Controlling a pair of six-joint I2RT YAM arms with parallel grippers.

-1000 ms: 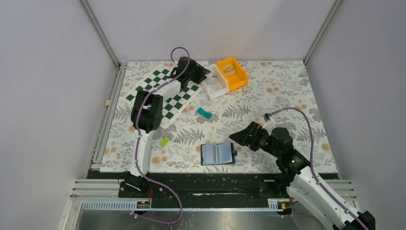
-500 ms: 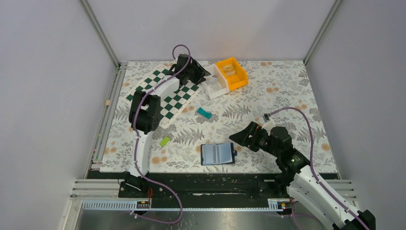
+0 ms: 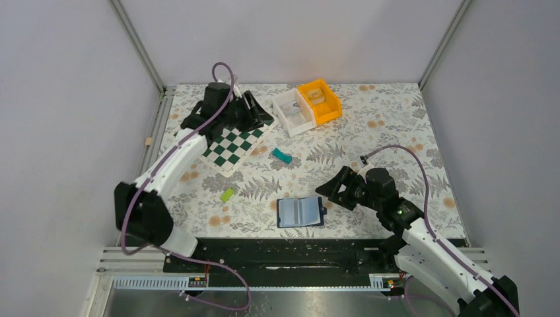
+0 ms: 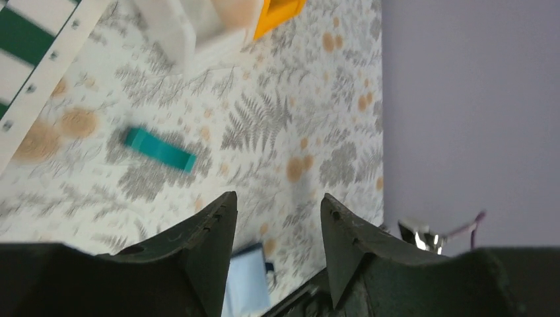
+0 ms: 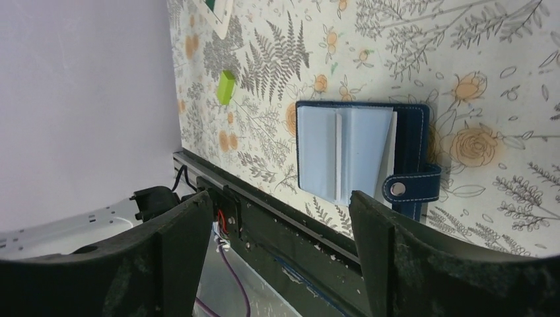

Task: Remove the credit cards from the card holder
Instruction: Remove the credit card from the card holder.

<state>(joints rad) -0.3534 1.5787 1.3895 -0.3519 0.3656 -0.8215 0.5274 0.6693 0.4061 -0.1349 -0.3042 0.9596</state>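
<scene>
The card holder (image 3: 300, 211) lies open near the table's front edge, a navy wallet with its snap tab (image 5: 406, 188) pointing right. Pale blue plastic sleeves (image 5: 363, 155) fill its two halves, and a whitish card edge shows at the right side. My right gripper (image 3: 327, 193) hovers just right of the holder, open and empty; in the right wrist view the gripper (image 5: 280, 201) frames the table's front rail. My left gripper (image 3: 264, 117) is open and empty over the far end of the checkerboard. Between its fingers, the left wrist view shows a corner of the card holder (image 4: 247, 284).
A green-and-white checkerboard (image 3: 234, 142) lies at the back left. A white bin (image 3: 294, 112) and an orange bin (image 3: 320, 101) stand at the back. A teal block (image 3: 282, 156) and a small green block (image 3: 228, 194) lie on the floral mat.
My left arm has swung out to the left and its gripper has drawn back from the white bin over the checkerboard. The right jaws have narrowed a little; the card holder has not moved.
</scene>
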